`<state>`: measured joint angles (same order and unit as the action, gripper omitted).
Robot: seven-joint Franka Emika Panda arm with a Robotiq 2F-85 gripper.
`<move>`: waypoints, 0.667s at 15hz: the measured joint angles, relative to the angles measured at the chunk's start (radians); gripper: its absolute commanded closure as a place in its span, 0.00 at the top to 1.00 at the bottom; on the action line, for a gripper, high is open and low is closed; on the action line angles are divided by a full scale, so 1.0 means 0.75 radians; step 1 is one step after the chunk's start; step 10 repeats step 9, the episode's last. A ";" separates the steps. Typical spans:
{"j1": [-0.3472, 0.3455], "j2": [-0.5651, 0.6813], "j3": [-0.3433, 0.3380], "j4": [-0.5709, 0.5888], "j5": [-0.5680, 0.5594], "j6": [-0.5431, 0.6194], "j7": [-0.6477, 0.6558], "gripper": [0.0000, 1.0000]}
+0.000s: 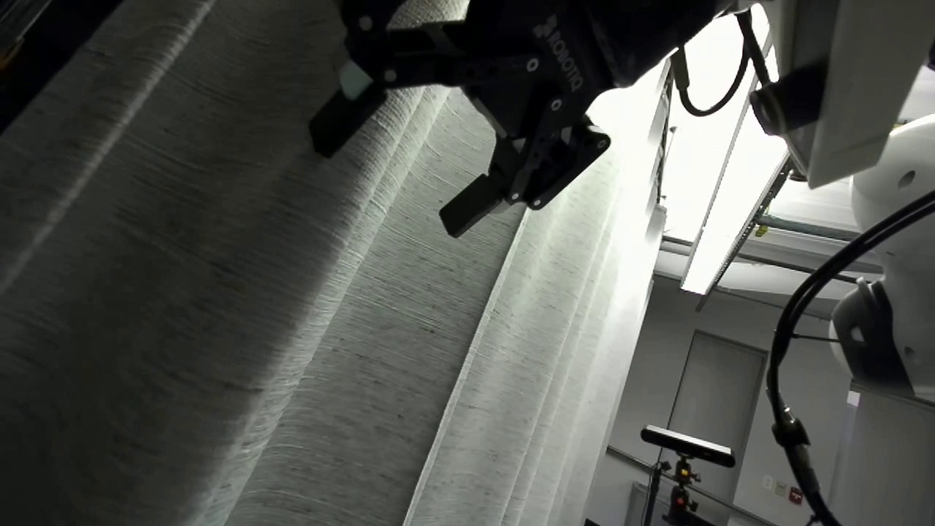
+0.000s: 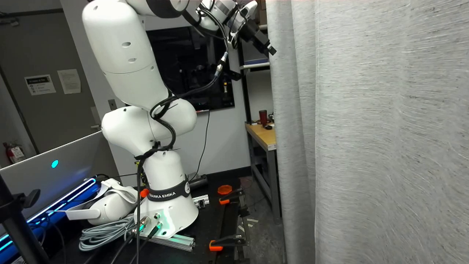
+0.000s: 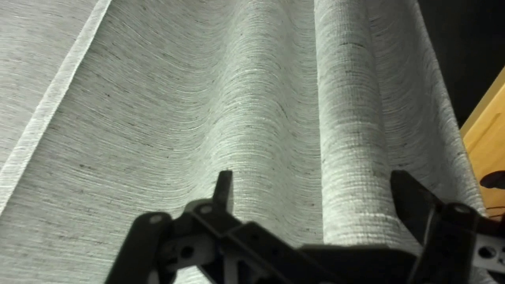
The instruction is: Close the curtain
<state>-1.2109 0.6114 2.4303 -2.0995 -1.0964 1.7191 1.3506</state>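
Plainly, the pincer (image 3: 312,174) gapes toward the curtain (image 3: 252,106); below pincer height, a red cup (image 2: 263,117) stands on a wooden surface (image 2: 264,136).

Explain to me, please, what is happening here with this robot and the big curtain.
A Franka robot arm has its gripper in front of the pale grey curtain, near one edge of it; the job is to close the curtain. The jaws stand open, with folds of the cloth showing between them in the wrist view, so nothing is gripped yet. Whether the gripper touches the cloth, I cannot tell.
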 measured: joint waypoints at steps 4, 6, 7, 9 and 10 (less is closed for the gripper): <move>0.042 0.019 -0.017 0.000 -0.034 -0.039 0.059 1.00; 0.042 0.022 -0.017 0.000 -0.034 -0.039 0.061 1.00; 0.042 0.022 -0.017 0.000 -0.034 -0.039 0.061 1.00; 0.042 0.022 -0.017 0.000 -0.034 -0.039 0.061 1.00; 0.042 0.022 -0.017 0.000 -0.034 -0.039 0.061 1.00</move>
